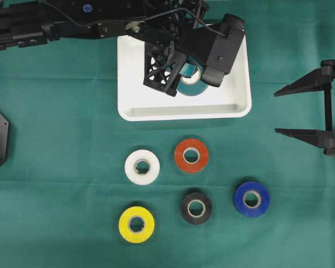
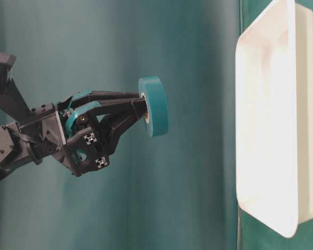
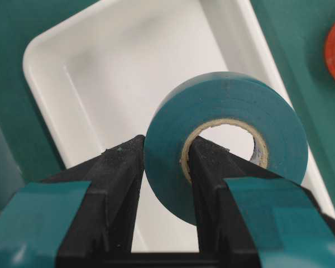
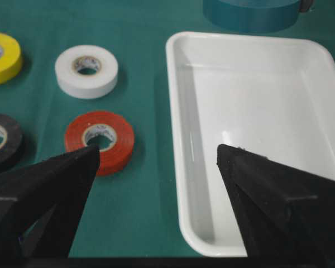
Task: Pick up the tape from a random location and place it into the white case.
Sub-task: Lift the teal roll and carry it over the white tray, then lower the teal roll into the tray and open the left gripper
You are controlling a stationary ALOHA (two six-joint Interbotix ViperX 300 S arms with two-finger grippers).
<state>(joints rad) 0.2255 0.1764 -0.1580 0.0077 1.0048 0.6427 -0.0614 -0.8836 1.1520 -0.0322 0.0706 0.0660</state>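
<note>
While the left gripper [image 3: 166, 167] pinches the teal tape [image 3: 226, 145] tight, the tape hangs above the case [image 1: 131, 106], not touching it. Next, I think, it lowers and lets go. The right gripper [image 1: 301, 111] waits wide open beside the case.

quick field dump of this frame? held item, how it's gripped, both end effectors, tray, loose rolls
held item: teal tape roll
grip: one finger outside the roll, the other through its core
left end effector: shut on the roll, above the white tray
right end effector: open, holding nothing, at the right of the tray
tray contents: nothing visible lying in it
roll vs tray: held clear of the tray floor
loose rolls on cloth: white, red, yellow, black, blue
</note>
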